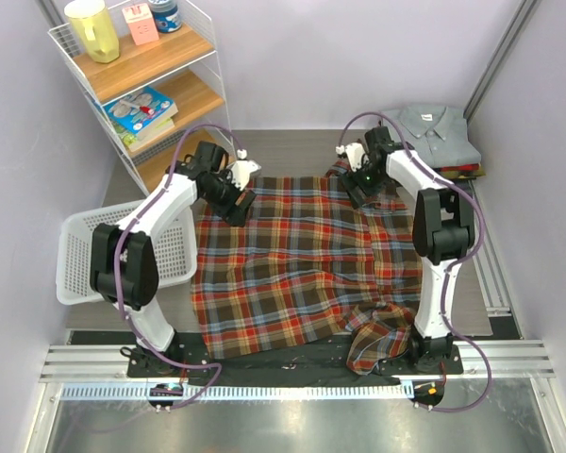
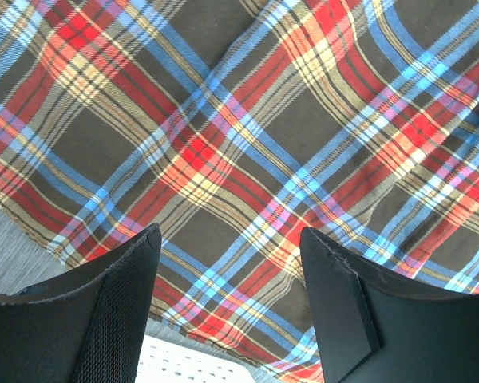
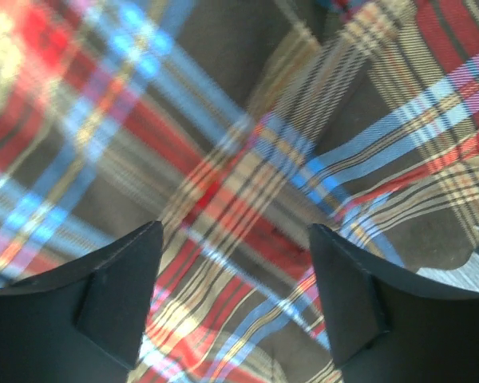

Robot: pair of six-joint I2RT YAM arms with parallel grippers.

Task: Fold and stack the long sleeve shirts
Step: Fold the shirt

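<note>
The large red, dark green-brown and cream plaid flannel shirt (image 1: 292, 269) lies spread on the table, with one part hanging over the near edge. My left gripper (image 1: 236, 209) is open above its far left corner; the left wrist view shows plaid cloth (image 2: 247, 152) between the wide-apart fingers (image 2: 116, 311). My right gripper (image 1: 361, 193) is open above the far right corner, over bunched cloth (image 3: 247, 183). A stack of folded shirts, the topmost grey with a collar and buttons (image 1: 434, 132), sits at the back right.
A white laundry basket (image 1: 80, 255) stands at the left; its rim shows under the left fingers (image 2: 191, 363). A white wire shelf (image 1: 141, 85) with books, a jug and cartons stands at the back left. Rails run along the table's right side.
</note>
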